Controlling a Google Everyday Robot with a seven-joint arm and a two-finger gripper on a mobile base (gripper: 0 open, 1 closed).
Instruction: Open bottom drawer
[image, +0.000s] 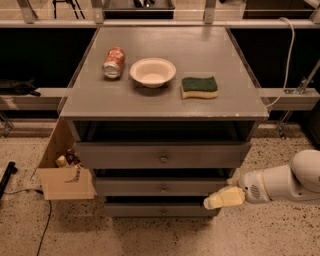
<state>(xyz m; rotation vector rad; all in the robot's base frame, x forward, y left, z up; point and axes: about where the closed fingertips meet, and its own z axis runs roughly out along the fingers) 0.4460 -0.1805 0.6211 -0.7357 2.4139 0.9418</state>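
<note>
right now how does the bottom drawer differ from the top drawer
The top drawer looks widest, the bottom drawer narrowest. The top drawer has a bigger knob, the bottom drawer a tiny one. The gripper is by the bottom drawer's right end, well below the top drawer. Both are grey with one centre knob.
</note>
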